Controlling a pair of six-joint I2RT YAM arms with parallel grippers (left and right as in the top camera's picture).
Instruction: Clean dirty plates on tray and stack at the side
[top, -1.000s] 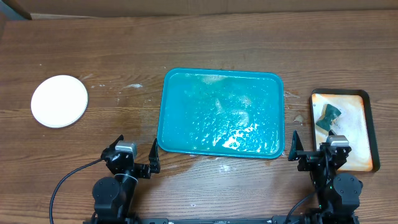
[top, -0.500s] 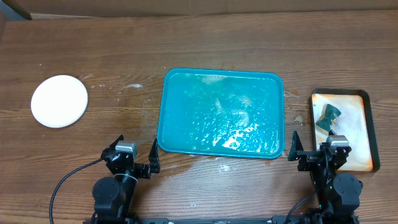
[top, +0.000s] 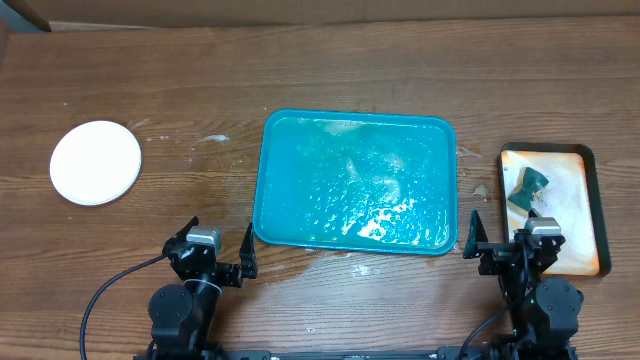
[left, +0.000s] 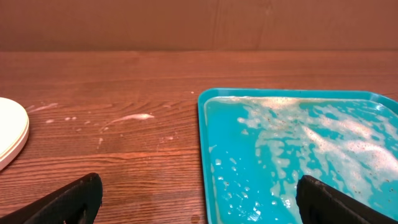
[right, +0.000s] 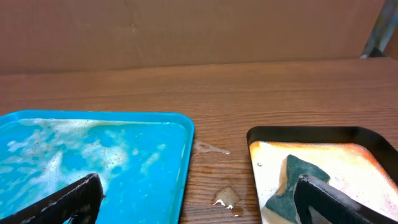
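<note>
Nothing has moved: left claw (top: 213, 252) and right claw (top: 510, 250) stay released and empty just before the tray (top: 300, 200), the plates (top: 96, 162) stacked well left of it, so the task is likely done.

From overhead we look straight down on the table (top: 320, 70), our left wrist view low and near, facing forward over the left half of the tray (left: 280, 174), our right wrist view likewise over its right, all sharing the tray.
</note>
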